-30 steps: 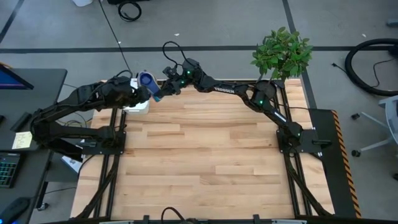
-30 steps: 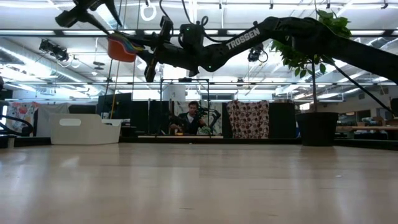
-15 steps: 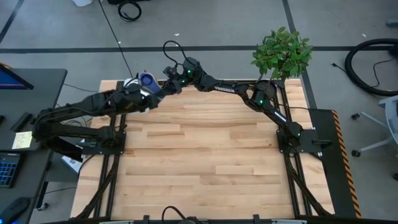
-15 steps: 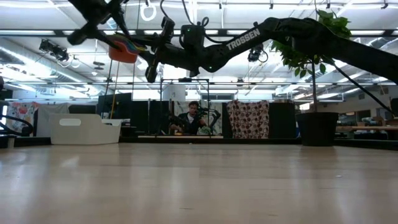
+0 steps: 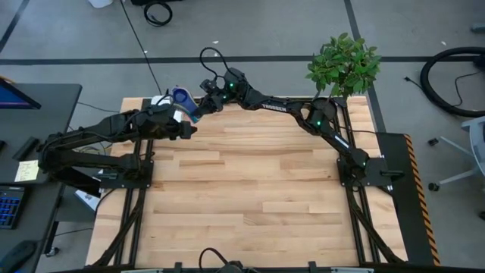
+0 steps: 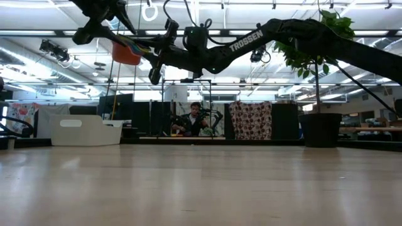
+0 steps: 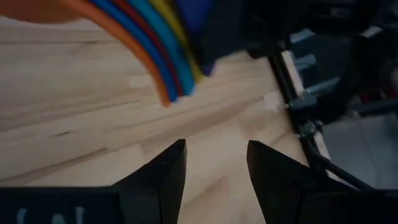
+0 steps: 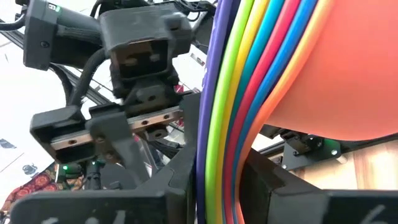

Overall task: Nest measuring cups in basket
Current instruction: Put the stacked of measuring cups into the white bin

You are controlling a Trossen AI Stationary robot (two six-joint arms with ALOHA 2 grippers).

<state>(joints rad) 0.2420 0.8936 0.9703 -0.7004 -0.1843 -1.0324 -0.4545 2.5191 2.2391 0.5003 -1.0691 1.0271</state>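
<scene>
At the surface's far-left corner you have the white basket (image 6: 86, 130). Just right of it your left claw (image 5: 184, 130) hangs in the air, fingers spread and holding nothing. Beside it your right claw (image 5: 198, 107) grips the nested measuring cups (image 6: 127, 50) by their handles, well above the surface's far edge.

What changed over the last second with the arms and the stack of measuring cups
The left gripper swung from over the basket toward the table's middle, open and empty, now just below the nested measuring cups. The right gripper kept the cups clamped in the air, barely moving. Basket and plant stayed put.
</scene>
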